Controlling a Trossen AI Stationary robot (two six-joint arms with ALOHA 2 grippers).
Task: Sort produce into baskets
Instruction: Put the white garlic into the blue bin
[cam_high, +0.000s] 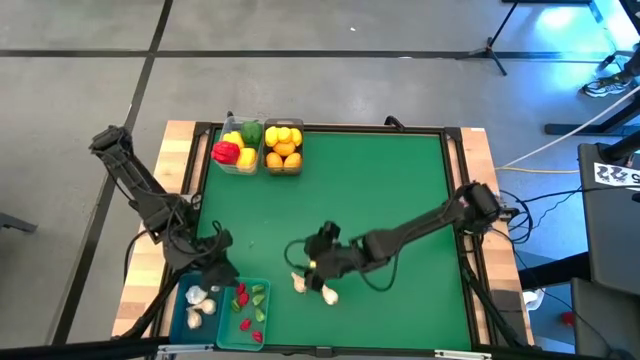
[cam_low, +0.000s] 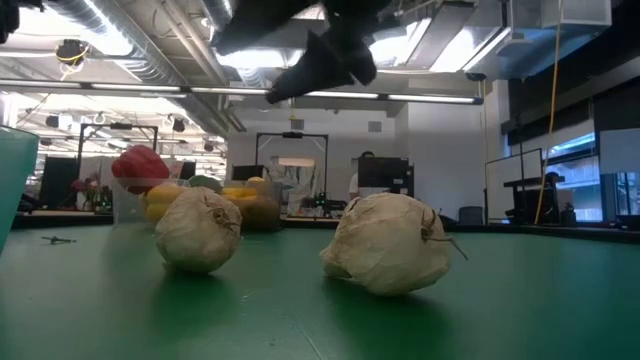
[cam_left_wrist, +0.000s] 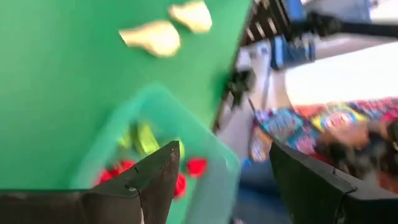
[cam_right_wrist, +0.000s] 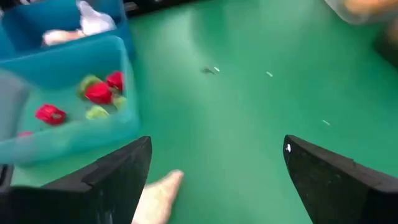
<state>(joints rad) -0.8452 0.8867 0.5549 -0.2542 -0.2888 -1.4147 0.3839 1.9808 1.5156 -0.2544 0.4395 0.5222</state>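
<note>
Two white garlic bulbs (cam_high: 300, 283) (cam_high: 328, 294) lie on the green mat near the front edge; in the low view they rest on their sides (cam_low: 198, 230) (cam_low: 387, 243). My right gripper (cam_high: 318, 262) hangs open just above and behind them, touching nothing. My left gripper (cam_high: 212, 262) is open and empty above the teal bins. One teal bin (cam_high: 252, 310) holds red and green chilies, the other (cam_high: 198, 303) holds garlic. At the far left, a clear bin (cam_high: 238, 147) holds bell peppers and another (cam_high: 283, 146) holds lemons and oranges.
The mat's middle and right (cam_high: 400, 190) is bare green. The wooden table border (cam_high: 180, 170) and black frame surround it. Beyond the front edge lie cables and a colourful object (cam_left_wrist: 336, 124).
</note>
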